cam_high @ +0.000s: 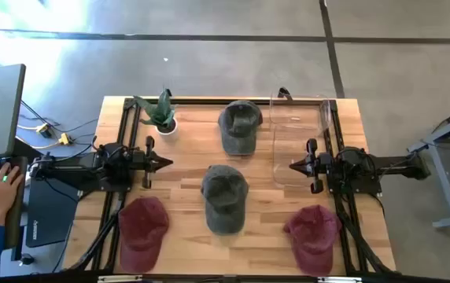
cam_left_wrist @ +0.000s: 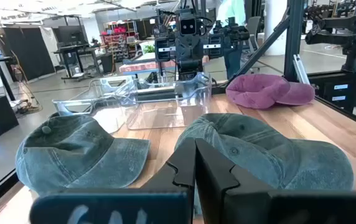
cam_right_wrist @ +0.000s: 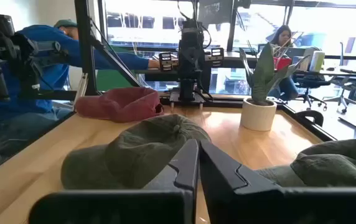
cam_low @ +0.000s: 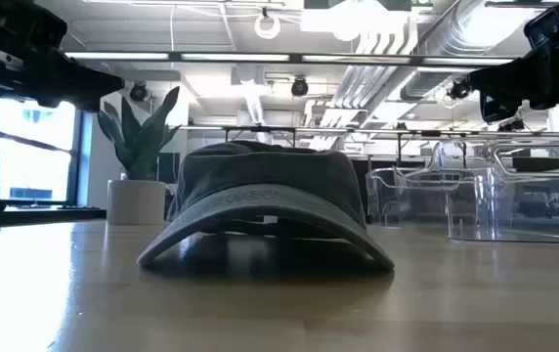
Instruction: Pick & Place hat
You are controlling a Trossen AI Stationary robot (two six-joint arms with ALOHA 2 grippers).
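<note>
Several caps lie crown up on the wooden table. One grey-green cap [cam_high: 225,199] sits in the middle and fills the low view [cam_low: 265,210]. A second grey-green cap [cam_high: 239,126] lies near the far edge. One maroon cap [cam_high: 142,229] rests near the left near corner, another [cam_high: 314,236] near the right near corner. My left gripper [cam_high: 164,163] hovers shut at the table's left, pointing right. My right gripper [cam_high: 294,166] hovers shut at the right, pointing left. In the wrist views the shut fingers [cam_left_wrist: 195,163] [cam_right_wrist: 197,163] point over the middle cap.
A clear plastic bin [cam_high: 302,137] stands at the far right, beside the right gripper. A potted plant [cam_high: 160,112] stands at the far left. A person's hand [cam_high: 1,189] rests on a computer mouse left of the table.
</note>
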